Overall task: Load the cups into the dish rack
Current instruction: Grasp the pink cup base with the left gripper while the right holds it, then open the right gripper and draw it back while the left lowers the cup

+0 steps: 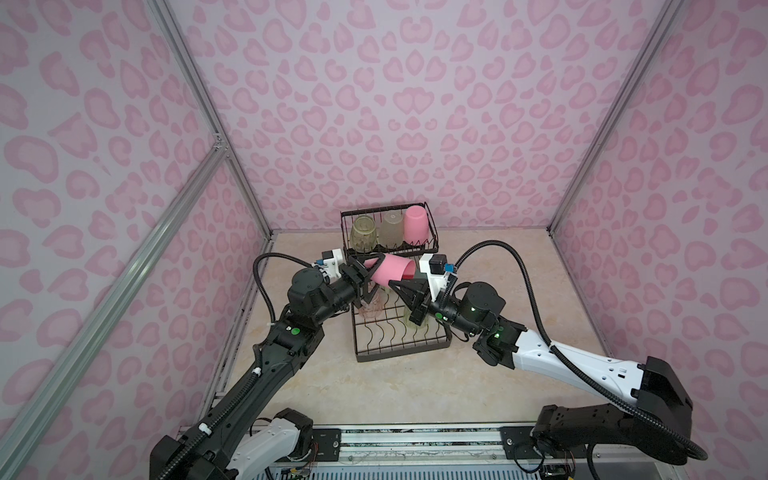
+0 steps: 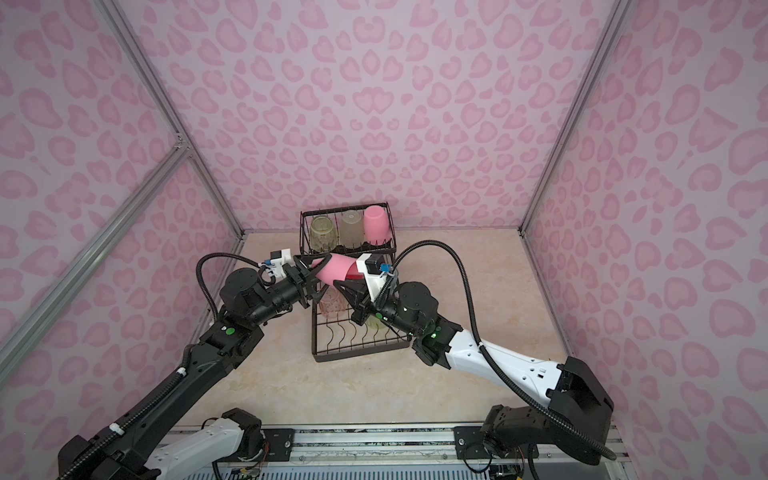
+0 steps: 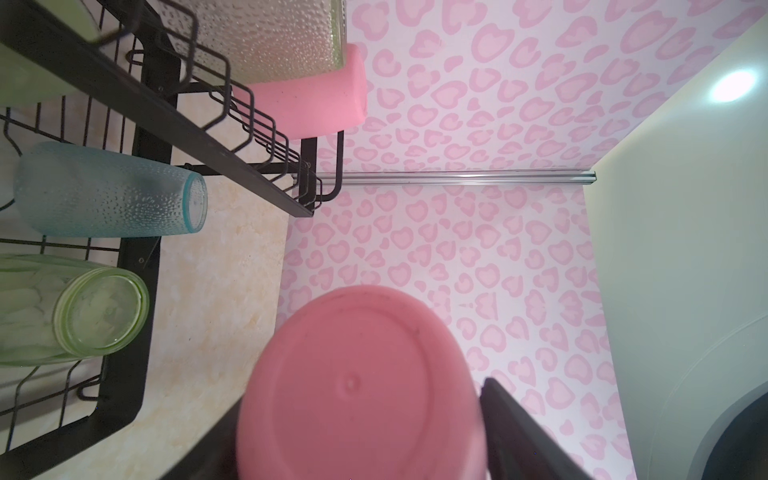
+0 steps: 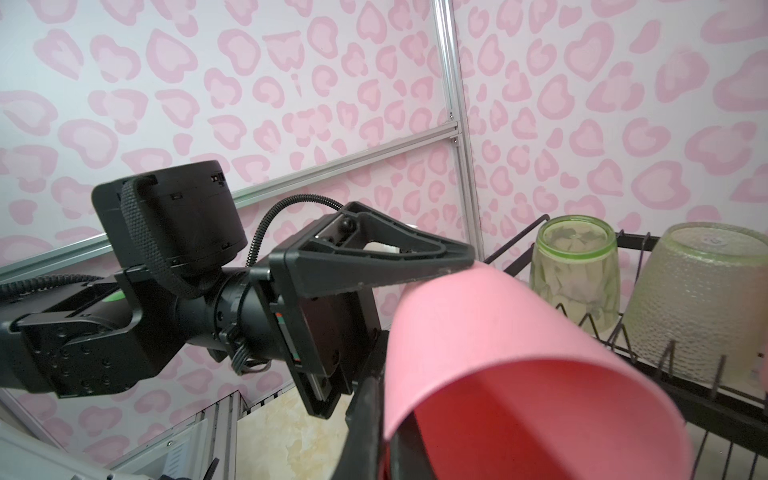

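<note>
Both grippers hold an opaque pink cup [image 1: 390, 270] [image 2: 334, 268] on its side in the air, above the long lower tray of the black wire dish rack [image 1: 403, 353] [image 2: 357, 349]. My right gripper [image 1: 392, 283] [image 4: 384, 436] is shut on the cup's rim, one finger inside the mouth. My left gripper [image 1: 374, 276] [image 3: 357, 415] has a finger against each side of the cup's base [image 3: 357, 386]. The raised basket holds a yellow-green cup [image 1: 363, 237], a frosted grey cup [image 1: 390, 230] and another pink cup [image 1: 417, 226], all upside down. A teal cup [image 3: 112, 191] and a green cup [image 3: 70, 311] stand in the tray.
A pink-orange cup [image 1: 370, 305] stands in the tray under my left gripper. Pink patterned walls close in the back and both sides. Bare marbled floor [image 1: 374, 395] lies in front of the rack, ending at a metal rail [image 1: 415, 440] between the arm bases.
</note>
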Controlling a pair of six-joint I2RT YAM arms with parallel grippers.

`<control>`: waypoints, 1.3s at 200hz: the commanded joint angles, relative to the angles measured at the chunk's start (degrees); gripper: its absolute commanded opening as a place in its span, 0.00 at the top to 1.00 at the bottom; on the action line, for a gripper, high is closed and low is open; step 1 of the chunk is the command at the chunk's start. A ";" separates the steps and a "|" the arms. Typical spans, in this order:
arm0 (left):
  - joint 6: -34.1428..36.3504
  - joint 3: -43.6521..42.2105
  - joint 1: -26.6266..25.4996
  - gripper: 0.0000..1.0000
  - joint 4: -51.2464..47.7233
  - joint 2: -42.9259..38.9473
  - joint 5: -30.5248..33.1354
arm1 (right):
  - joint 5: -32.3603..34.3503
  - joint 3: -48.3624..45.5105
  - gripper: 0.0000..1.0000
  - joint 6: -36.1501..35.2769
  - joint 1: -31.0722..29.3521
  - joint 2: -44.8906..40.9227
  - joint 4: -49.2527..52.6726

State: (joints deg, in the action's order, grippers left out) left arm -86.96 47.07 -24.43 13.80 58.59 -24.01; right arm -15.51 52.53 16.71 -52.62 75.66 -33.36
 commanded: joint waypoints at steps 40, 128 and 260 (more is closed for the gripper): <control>5.51 -0.17 -0.01 0.29 2.72 -0.53 0.96 | -0.69 1.78 0.85 0.52 -0.05 0.81 1.88; 17.80 -0.55 0.08 0.32 -2.51 -0.68 5.58 | 2.52 1.87 0.56 -0.25 0.06 -1.75 10.37; 49.47 -8.97 -13.12 0.33 -6.39 -6.49 35.43 | 9.63 -0.32 0.51 1.26 11.41 -10.50 26.51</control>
State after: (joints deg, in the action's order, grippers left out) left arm -48.53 39.46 -33.19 4.91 52.23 -0.08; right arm -6.00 52.90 17.04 -42.46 65.76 -8.34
